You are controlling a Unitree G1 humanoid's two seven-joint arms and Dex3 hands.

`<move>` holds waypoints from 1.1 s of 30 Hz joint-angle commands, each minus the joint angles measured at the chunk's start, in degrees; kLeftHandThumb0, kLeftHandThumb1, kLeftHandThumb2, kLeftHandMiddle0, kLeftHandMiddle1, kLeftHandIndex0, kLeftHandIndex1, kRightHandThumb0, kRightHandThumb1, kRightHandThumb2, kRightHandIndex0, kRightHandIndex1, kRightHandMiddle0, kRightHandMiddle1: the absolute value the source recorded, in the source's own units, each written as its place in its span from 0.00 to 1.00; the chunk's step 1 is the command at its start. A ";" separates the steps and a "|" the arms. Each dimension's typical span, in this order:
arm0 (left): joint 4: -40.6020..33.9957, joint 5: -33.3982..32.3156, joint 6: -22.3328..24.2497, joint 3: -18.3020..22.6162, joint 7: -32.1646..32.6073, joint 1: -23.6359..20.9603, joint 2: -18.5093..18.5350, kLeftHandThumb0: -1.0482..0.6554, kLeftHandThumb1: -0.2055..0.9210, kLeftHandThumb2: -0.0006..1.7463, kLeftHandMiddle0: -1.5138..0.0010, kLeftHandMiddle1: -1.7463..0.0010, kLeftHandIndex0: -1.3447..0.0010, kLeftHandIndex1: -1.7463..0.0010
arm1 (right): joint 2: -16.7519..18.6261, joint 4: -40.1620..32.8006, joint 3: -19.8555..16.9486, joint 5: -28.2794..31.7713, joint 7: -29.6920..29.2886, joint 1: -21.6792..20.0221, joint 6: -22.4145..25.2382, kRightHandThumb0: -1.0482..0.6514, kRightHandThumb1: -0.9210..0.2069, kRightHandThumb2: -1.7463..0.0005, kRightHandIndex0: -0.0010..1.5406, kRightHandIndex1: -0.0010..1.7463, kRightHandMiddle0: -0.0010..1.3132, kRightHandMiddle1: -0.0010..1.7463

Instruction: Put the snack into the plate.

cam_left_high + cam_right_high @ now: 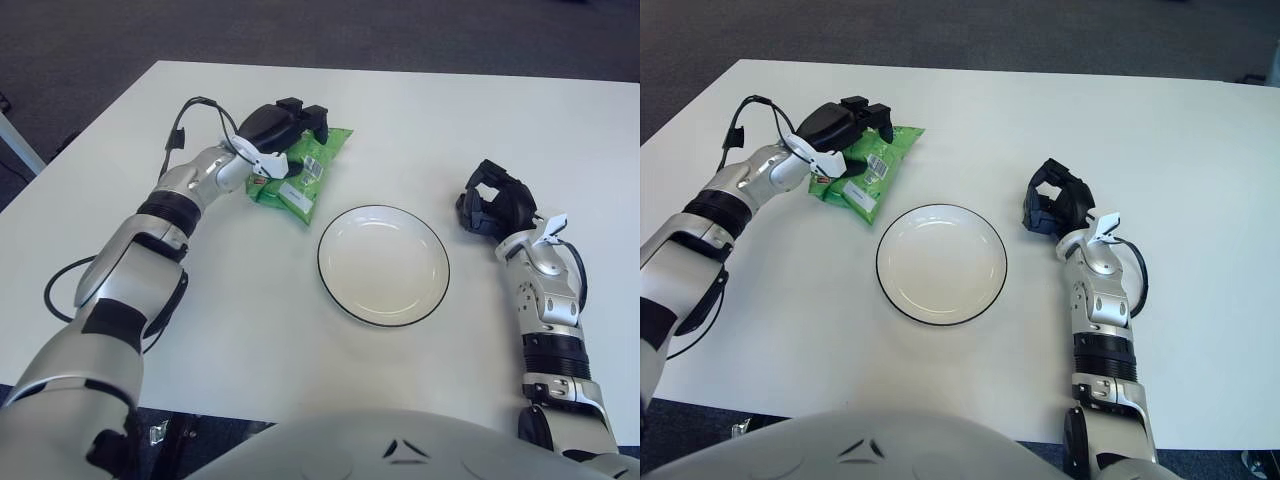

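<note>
Left hand point(285, 125): reaches across the white table point(420, 110) to its far left part. Fingers curled down over the upper end of the green snack packet point(300, 175), dark fingertips on the packet's top face, thumb showing apart from the fingers over the packet's near left part. Grasp reads as still closing on the packet. Packet sits tilted, its near end with the white label pointing toward the plate; whether that end touches the table or is lifted off it cannot be told.

Snack packet position: left of and beyond the plate, near its rim but apart from it, not over it.

Plate point(383, 303): round, white, thin dark rim, flat on the table near the middle, in front of the robot. Holds nothing.

Right hand point(1052, 205): shows to the right of the plate, apart from it, fingers curled inward and clasping nothing. Contact with the table not discernible.

A black cable point(185, 115) loops off the left wrist and runs along the forearm above the tabletop.

Beyond the table's far edge, dark carpet floor point(400, 30).
</note>
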 commanded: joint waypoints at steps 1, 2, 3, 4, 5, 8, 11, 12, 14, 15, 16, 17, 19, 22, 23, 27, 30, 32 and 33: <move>-2.38 -1.58 -0.53 2.65 -0.43 1.11 0.52 0.61 0.17 0.95 0.41 0.07 0.52 0.00 | 1.41 2.91 0.04 0.30 -0.28 2.84 1.65 0.33 0.54 0.24 0.84 1.00 0.47 1.00; -2.81 -1.65 -0.56 3.18 -0.27 1.20 0.49 0.62 0.17 0.95 0.41 0.07 0.52 0.00 | 1.47 2.88 0.03 0.22 -0.46 2.85 1.63 0.33 0.54 0.24 0.84 1.00 0.47 1.00; -3.12 -1.64 -0.55 3.59 -0.23 1.29 0.45 0.62 0.16 0.95 0.41 0.06 0.52 0.00 | 1.51 2.87 0.02 0.18 -0.56 2.85 1.61 0.33 0.54 0.24 0.84 1.00 0.47 1.00; -4.14 -1.92 -0.35 4.26 -0.49 1.49 0.60 0.62 0.16 0.96 0.41 0.06 0.52 0.00 | 1.57 2.73 0.04 0.10 -0.77 2.88 1.71 0.33 0.54 0.24 0.84 1.00 0.47 1.00; -5.58 -2.31 0.01 5.00 -0.98 1.79 0.85 0.62 0.16 0.96 0.41 0.06 0.52 0.00 | 1.61 2.58 0.07 0.04 -0.93 2.91 1.83 0.33 0.54 0.24 0.84 1.00 0.47 1.00; -9.71 -3.07 1.27 6.86 -2.37 2.89 1.42 0.62 0.14 0.98 0.41 0.05 0.51 0.00 | 1.59 2.34 0.17 0.00 -1.06 2.98 2.08 0.33 0.55 0.24 0.85 1.00 0.48 1.00; -13.88 -3.65 2.96 8.46 -3.94 4.23 1.72 0.62 0.14 0.98 0.41 0.03 0.50 0.00 | 1.46 2.32 0.23 -0.02 -0.97 2.98 2.11 0.33 0.55 0.23 0.85 1.00 0.48 1.00; -14.64 -3.68 3.36 8.82 -4.34 4.55 1.69 0.62 0.14 0.99 0.41 0.03 0.50 0.00 | 1.45 2.32 0.24 -0.01 -0.96 2.98 2.11 0.33 0.55 0.23 0.85 1.00 0.48 1.00; -17.14 -3.91 4.69 9.81 -5.12 5.43 1.81 0.61 0.14 0.99 0.41 0.03 0.50 0.00 | 1.45 2.17 0.38 -0.12 -1.01 3.02 2.14 0.33 0.55 0.23 0.85 1.00 0.48 1.00; -18.14 -3.96 5.29 10.19 -5.43 5.79 1.84 0.61 0.14 0.99 0.41 0.02 0.50 0.00 | 1.44 2.10 0.42 -0.15 -1.02 3.04 2.16 0.33 0.55 0.23 0.85 1.00 0.48 1.00; -19.11 -3.78 5.99 10.56 -5.56 6.16 1.86 0.61 0.14 0.99 0.41 0.02 0.50 0.00 | 1.42 2.04 0.46 -0.18 -1.02 3.06 2.20 0.33 0.55 0.23 0.85 1.00 0.48 1.00; -20.28 -3.36 6.83 10.92 -5.50 6.56 1.91 0.61 0.14 0.99 0.41 0.02 0.50 0.00 | 1.35 2.04 0.48 -0.18 -0.96 3.07 2.24 0.33 0.55 0.23 0.85 1.00 0.48 1.00; -22.26 -2.73 8.13 11.51 -5.48 7.27 1.98 0.61 0.14 0.99 0.41 0.02 0.50 0.00 | 1.24 2.10 0.51 -0.17 -0.83 3.07 2.25 0.33 0.55 0.23 0.84 1.00 0.48 1.00; -24.94 -1.80 9.34 12.24 -5.12 8.20 2.05 0.61 0.14 0.99 0.41 0.02 0.50 0.00 | 1.12 2.25 0.54 -0.13 -0.64 3.05 2.13 0.33 0.55 0.23 0.84 1.00 0.48 1.00; -25.90 -1.52 9.74 12.47 -5.09 8.47 2.08 0.61 0.13 0.99 0.41 0.02 0.50 0.00 | 1.09 2.29 0.56 -0.12 -0.58 3.05 2.08 0.33 0.55 0.23 0.84 1.00 0.48 1.00; -28.98 -1.17 11.42 13.19 -6.09 9.39 2.22 0.61 0.13 0.99 0.41 0.02 0.50 0.00 | 0.98 2.43 0.65 -0.14 -0.53 2.97 1.95 0.33 0.55 0.24 0.84 1.00 0.48 1.00; -30.95 -1.34 12.19 13.65 -6.92 10.16 2.45 0.61 0.13 0.99 0.41 0.02 0.50 0.00 | 0.93 2.55 0.72 -0.16 -0.50 2.84 1.93 0.33 0.54 0.24 0.84 1.00 0.47 1.00; -31.78 -1.36 11.80 14.02 -6.54 10.61 2.43 0.61 0.13 0.99 0.41 0.02 0.50 0.00 | 0.91 2.55 0.71 -0.04 -0.40 2.83 1.95 0.33 0.54 0.24 0.84 1.00 0.47 1.00; -32.06 -1.32 11.25 14.24 -6.03 10.79 2.37 0.61 0.13 0.99 0.40 0.03 0.50 0.00 | 0.92 2.52 0.70 0.03 -0.36 2.84 1.95 0.33 0.54 0.24 0.84 1.00 0.47 1.00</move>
